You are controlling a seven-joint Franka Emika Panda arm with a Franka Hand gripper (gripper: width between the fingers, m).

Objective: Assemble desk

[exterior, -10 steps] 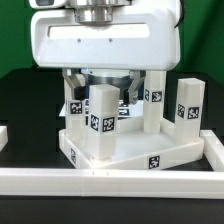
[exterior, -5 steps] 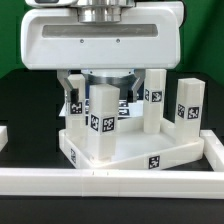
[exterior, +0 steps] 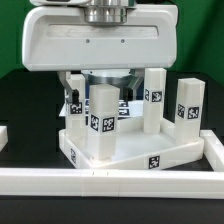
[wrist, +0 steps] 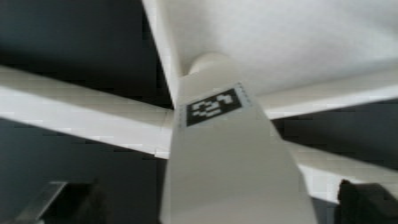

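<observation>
1. The gripper (exterior: 100,80), carried under the arm's large white housing (exterior: 95,45), hangs low over the front leg of the assembly. In the wrist view its dark fingertips (wrist: 54,203) stand spread wide on either side of one leg, not touching it.
2. Desk tabletop (exterior: 150,155): a white tray-like slab lying skewed on the black table surface (exterior: 25,100), one corner close to the front border rail (exterior: 110,180).
3. Border rail: runs along the near edge and turns up the exterior view's right (exterior: 212,150), leaving little room on those two sides; the black surface at the exterior view's left is open.
4. Legs: four upright tagged blocks stand on the tabletop, a front one (exterior: 101,120), a right one (exterior: 191,105), a rear one (exterior: 155,98) and a partly hidden one (exterior: 75,97) under the housing. The gaps between them are narrow.
5. Only the wrist view shows a leg's tag (wrist: 214,105) close up; only the exterior view shows all the legs.
</observation>
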